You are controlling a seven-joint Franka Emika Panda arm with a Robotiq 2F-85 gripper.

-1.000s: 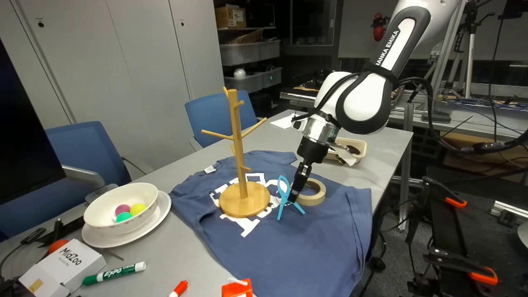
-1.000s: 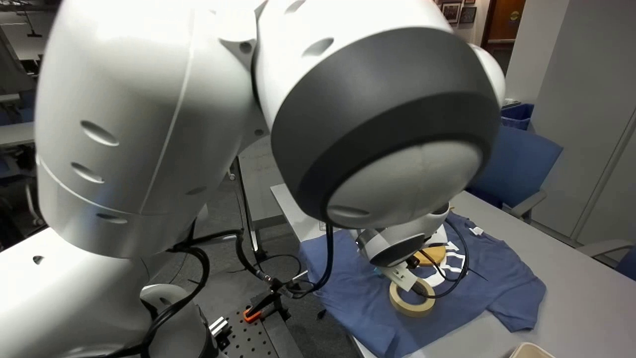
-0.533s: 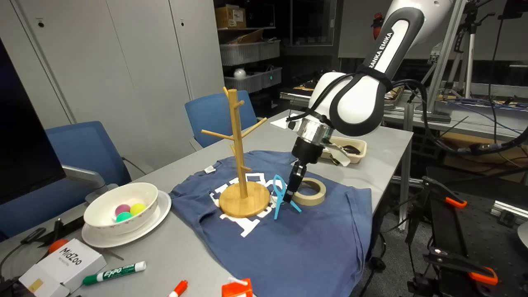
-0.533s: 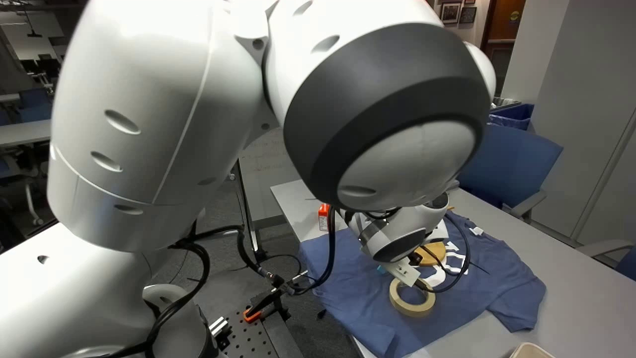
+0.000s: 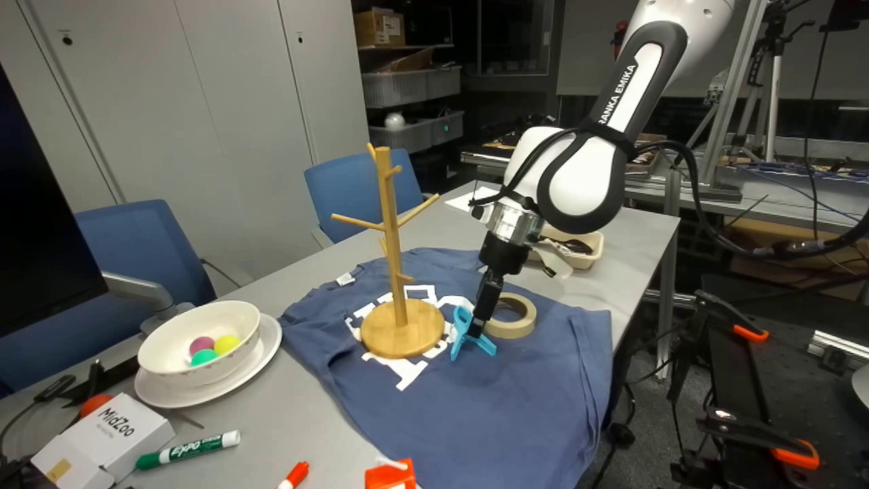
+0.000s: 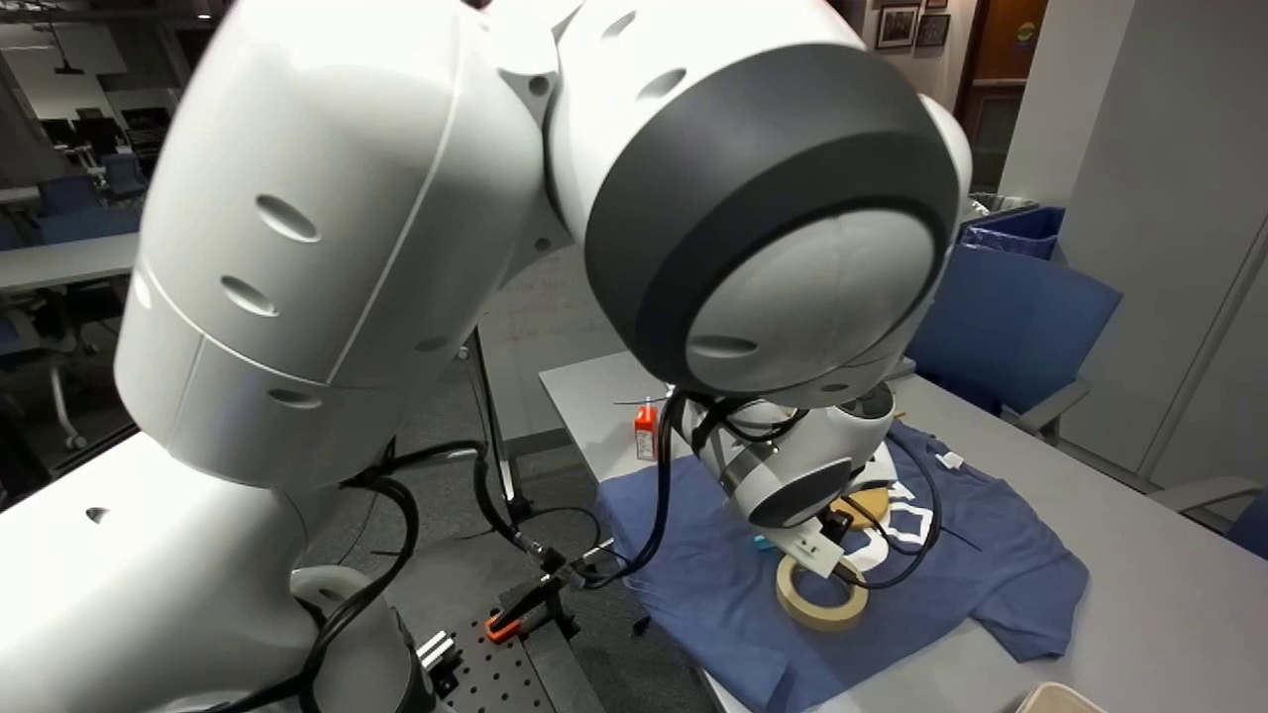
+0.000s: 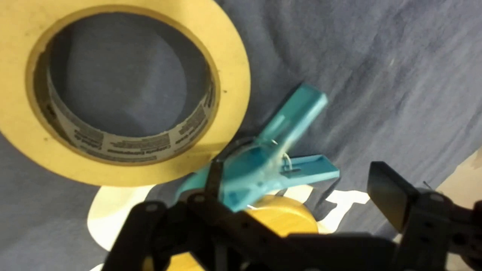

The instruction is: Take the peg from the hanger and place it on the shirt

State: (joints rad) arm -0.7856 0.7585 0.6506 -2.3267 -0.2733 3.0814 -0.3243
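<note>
Peg [image 7: 260, 169] on shirt [image 5: 489, 407] nr tape roll [image 5: 514, 329], end effector [image 7: 299, 178] spread wide.

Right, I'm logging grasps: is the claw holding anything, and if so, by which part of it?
Nothing is held: in the wrist view the claw stands wide open, and the peg is not gripped. Whether one side touches it can't be told.

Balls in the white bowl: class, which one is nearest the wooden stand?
The yellow ball, on the side facing the wooden stand; the purple ball and green ball lie farther from it.
</note>
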